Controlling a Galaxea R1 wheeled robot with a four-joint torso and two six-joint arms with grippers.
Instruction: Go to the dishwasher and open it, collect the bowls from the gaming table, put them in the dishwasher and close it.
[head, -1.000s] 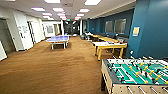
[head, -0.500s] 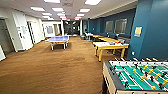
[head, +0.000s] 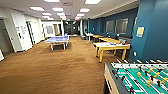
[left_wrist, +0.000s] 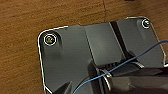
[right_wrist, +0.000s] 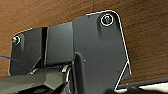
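Brown carpet (head: 50, 70), table-football table (head: 140, 78) near right

Your left wrist camera looks down on brown wood-grain floor (left_wrist: 37, 17), filling the upper and left of the frame. The robot's dark plate (left_wrist: 100, 50) spreads across the centre and lower right, a thin blue cable (left_wrist: 130, 61) crossing it.

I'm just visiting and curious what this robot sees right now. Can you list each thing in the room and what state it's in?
Table-football table: upright, close by, rods across its green field.
Yellow-wood table: standing by the blue wall, small things on top, too blurred to name.
Table-tennis table: set up, blue top flat.
Ceiling lights: on.
Carpet: brown.
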